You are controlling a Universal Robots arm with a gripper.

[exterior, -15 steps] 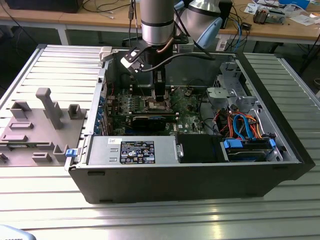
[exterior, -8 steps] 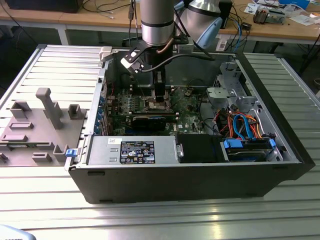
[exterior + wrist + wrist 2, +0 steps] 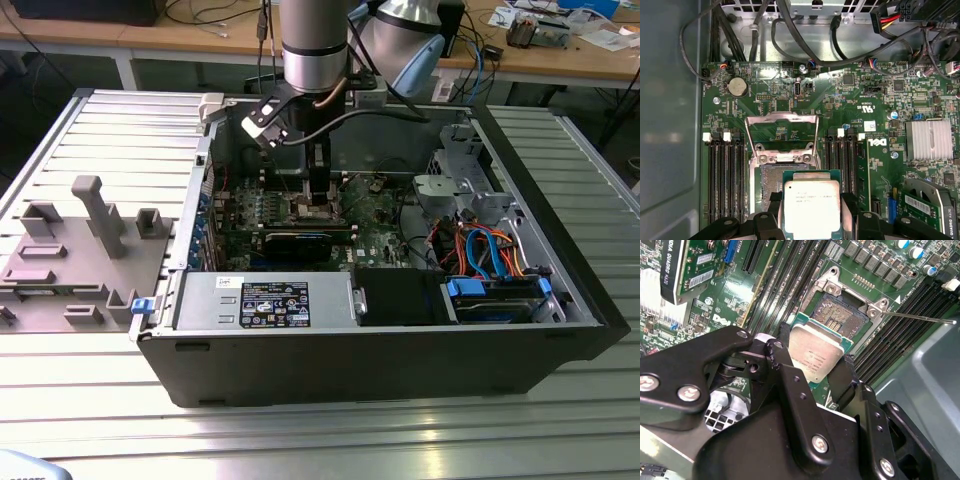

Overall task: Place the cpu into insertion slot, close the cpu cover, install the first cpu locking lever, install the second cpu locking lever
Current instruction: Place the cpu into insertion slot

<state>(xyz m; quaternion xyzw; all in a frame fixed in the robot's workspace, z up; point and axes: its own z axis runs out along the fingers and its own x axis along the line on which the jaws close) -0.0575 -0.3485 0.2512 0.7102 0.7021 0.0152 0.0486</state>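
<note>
My gripper (image 3: pixel 812 364) is shut on the cpu (image 3: pixel 816 355), a flat square chip with a silver-grey top on a green edge, pinched by two opposite sides. I hold it just above the green motherboard (image 3: pixel 880 100), overlapping one side of the insertion slot (image 3: pixel 771 186), whose dark pin field lies bare in its silver frame. The cpu cover (image 3: pixel 782 120), a thin silver frame, is swung open beyond the slot. A thin locking lever (image 3: pixel 920 318) sticks out beside the slot (image 3: pixel 839 314). In the exterior view the gripper (image 3: pixel 318 200) reaches down into the open computer case (image 3: pixel 380 350).
Black memory slots (image 3: pixel 725 175) flank the socket on both sides. A graphics card (image 3: pixel 930 207), a finned heatsink (image 3: pixel 932 140) and a coin battery (image 3: pixel 736 86) sit on the board. Cables (image 3: pixel 480 250) and drive bays fill the case's right end. A grey fixture (image 3: pixel 90 215) stands at the exterior view's left.
</note>
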